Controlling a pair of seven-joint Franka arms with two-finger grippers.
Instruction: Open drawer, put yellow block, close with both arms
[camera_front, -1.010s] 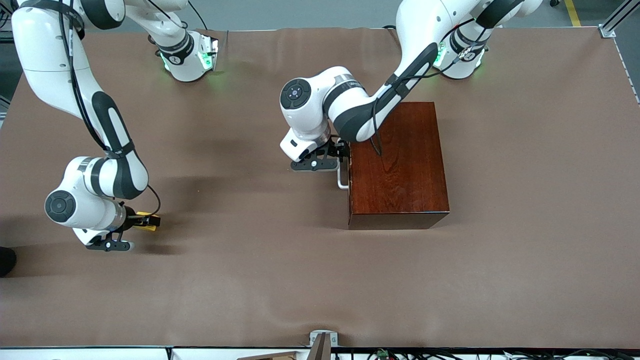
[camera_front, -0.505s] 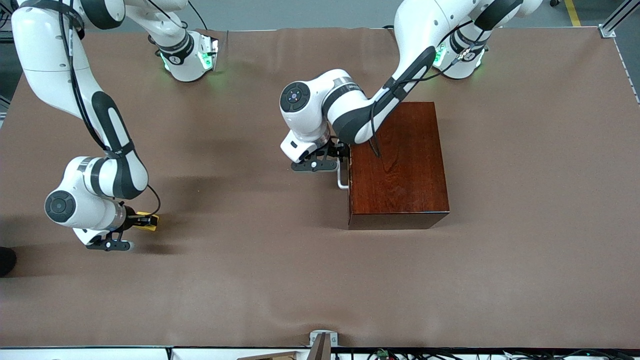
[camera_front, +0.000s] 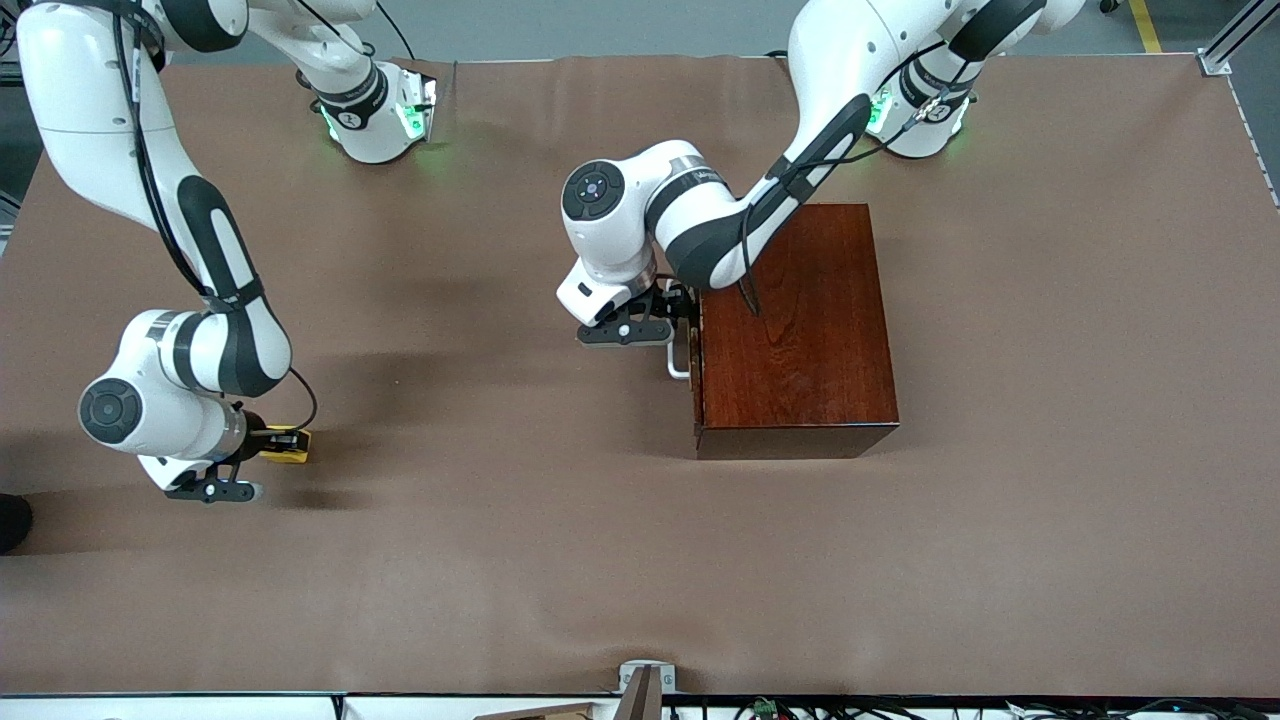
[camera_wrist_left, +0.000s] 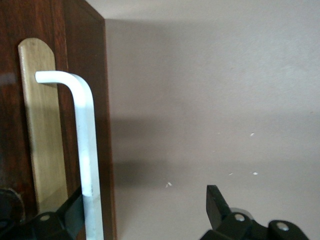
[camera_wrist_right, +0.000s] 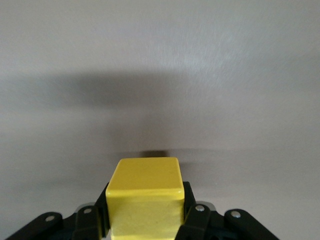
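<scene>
- Right gripper (camera_front: 262, 447), at the right arm's end of the table, is clamped on the yellow block (camera_front: 285, 445), a smooth matte cube.
- Left gripper (camera_front: 672, 322) has its fingers spread around the white bar handle (camera_front: 677, 360), whose long axis runs across the gap.
- Drawer (camera_front: 697, 365) of the glossy mahogany box (camera_front: 795, 330) is barely ajar; the pull goes away from the box.

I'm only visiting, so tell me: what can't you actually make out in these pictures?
- Inside of the drawer: in the front view, the dark box covers it.
- Lower end of the white handle: in the left wrist view, the picture's edge cuts it off, between the open fingers of the left gripper.
- Whether the yellow block touches the table: in the right wrist view, the right gripper clamps it and hides its underside.
</scene>
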